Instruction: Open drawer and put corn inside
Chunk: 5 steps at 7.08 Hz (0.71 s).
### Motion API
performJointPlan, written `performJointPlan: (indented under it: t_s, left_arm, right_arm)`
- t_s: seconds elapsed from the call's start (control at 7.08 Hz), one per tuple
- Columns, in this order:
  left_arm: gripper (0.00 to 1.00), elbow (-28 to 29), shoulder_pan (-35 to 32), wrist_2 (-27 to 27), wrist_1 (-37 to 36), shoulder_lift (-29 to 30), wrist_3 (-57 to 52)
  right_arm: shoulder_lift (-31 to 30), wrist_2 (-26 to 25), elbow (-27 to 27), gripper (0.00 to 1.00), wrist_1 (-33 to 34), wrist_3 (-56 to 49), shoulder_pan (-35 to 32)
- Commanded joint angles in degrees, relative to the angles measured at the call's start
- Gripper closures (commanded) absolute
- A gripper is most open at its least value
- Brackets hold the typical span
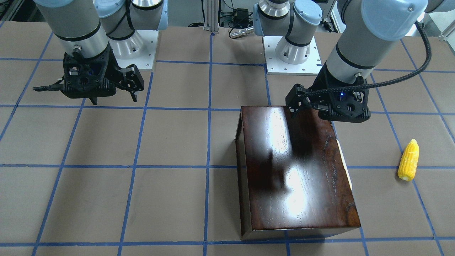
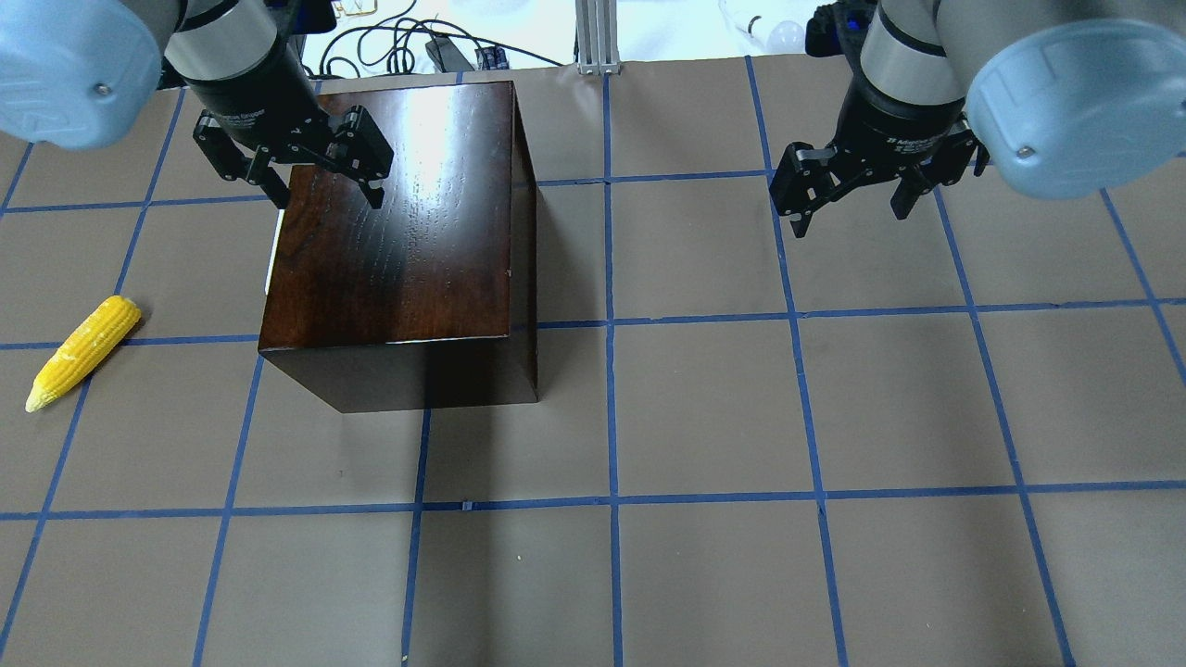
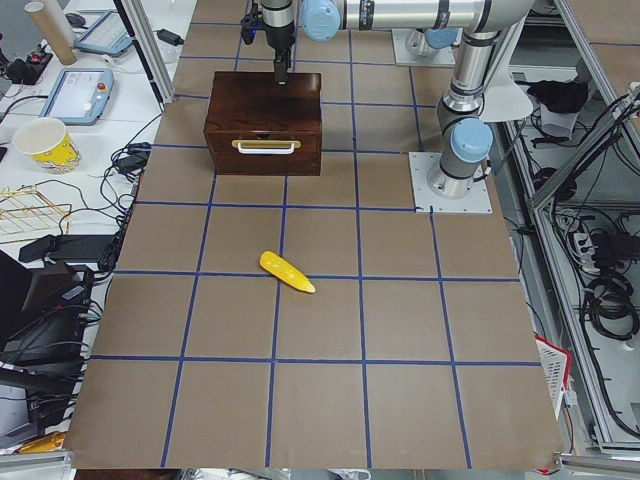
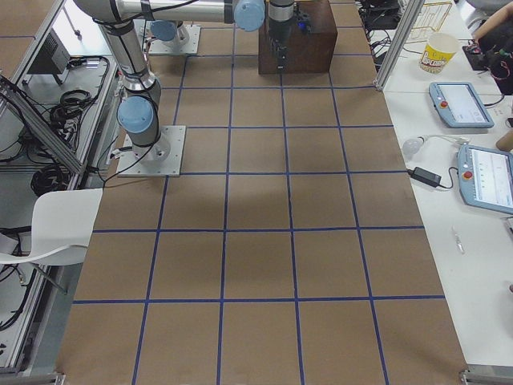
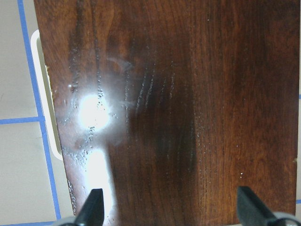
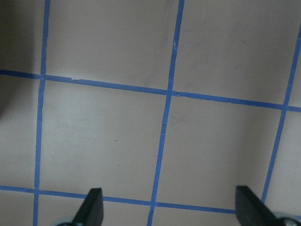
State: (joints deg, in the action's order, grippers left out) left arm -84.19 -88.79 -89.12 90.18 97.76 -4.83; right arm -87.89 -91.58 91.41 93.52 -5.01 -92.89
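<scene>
Overhead exterior: the left gripper (image 2: 326, 190) is seen spread wide and empty, hung above the top of the box (image 2: 398, 232). The right gripper (image 2: 852, 213), likewise spread and empty, is held well apart from it over the bare table (image 2: 741, 417). The corn (image 2: 83, 352) is laid on the table to the box's left, its long axis slanted and its tapered tip turned toward the robot.

Exterior front-facing: only a pale sliver of handle is shown at the box's edge on the corn's side.

Exterior left: the drawer (image 3: 265, 160) is seen shut, its handle (image 3: 266, 146) set level across the front panel, which is turned toward the robot's left. The corn is laid well out from that panel.

Left wrist-mounted: the glossy top is framed between the parted fingertips. The handle is glimpsed past the top's edge, its length running crosswise to the line between them.

The handle is judged to lie below the left gripper and further to the robot's left. The left arm is judged much the nearer to handle and corn.
</scene>
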Motion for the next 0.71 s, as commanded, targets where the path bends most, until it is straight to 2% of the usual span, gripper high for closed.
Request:
performJointPlan:
  t_s: [0.0, 0.56]
  left_arm:
    - [0.00, 0.1, 0.0, 0.0, 0.0, -0.1, 0.0]
    - [0.00, 0.6, 0.0, 0.2, 0.0, 0.0, 0.8]
  right_arm:
    - [0.0, 0.0, 0.1, 0.00, 0.0, 0.0, 0.0]
    - [0.0, 0.0, 0.1, 0.00, 0.0, 0.0, 0.0]
